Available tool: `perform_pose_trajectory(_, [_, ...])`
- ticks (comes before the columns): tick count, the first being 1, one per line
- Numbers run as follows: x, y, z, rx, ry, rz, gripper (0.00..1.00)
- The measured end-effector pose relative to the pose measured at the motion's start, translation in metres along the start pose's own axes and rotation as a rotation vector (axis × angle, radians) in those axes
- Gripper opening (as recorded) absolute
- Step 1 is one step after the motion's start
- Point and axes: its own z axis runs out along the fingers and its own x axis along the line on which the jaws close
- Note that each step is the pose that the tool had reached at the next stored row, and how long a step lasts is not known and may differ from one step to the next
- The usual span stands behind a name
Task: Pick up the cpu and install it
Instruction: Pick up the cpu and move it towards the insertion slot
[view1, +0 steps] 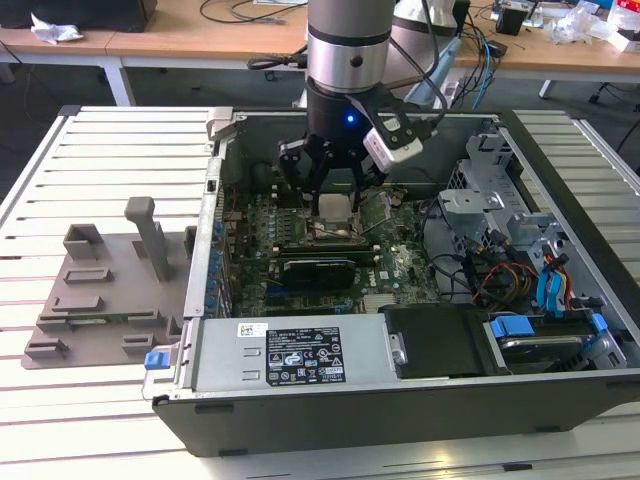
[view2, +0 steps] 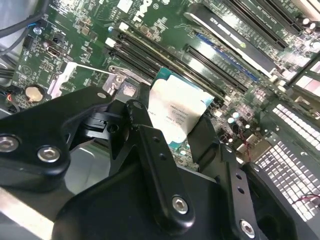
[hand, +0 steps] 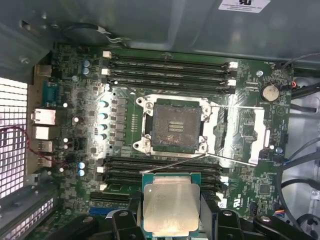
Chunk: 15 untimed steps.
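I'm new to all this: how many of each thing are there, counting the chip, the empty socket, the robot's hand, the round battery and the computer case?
cpu: 1
hand, shut on the cpu: 1
empty socket: 1
round coin battery: 1
open computer case: 1
Total: 5

surface: white slatted table (view1: 100, 150) | rear: wooden desks (view1: 170, 38), cables (view1: 235, 10) | floor: dark grey (view1: 45, 88)
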Motion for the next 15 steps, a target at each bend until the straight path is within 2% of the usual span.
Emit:
perform_pose_trajectory(6, [-0.0092,0.003,0.0077,0.0003,0.0,0.0,0.55])
perform_pose_trajectory(8, [-0.0121,0.0073,0.0103,0.0013,0.0002,0.0,0.55])
perform_pose_trajectory(10, [-0.0144,0.0142,0.0133,0.0022,0.0002,0.0,0.55])
perform_pose_trajectory(13, [-0.0164,0.0203,0.017,0.003,0.0003,0.0,0.55])
perform_pose_trajectory(15, [-0.0171,0.0212,0.0189,0.0031,0.0002,0.0,0.55])
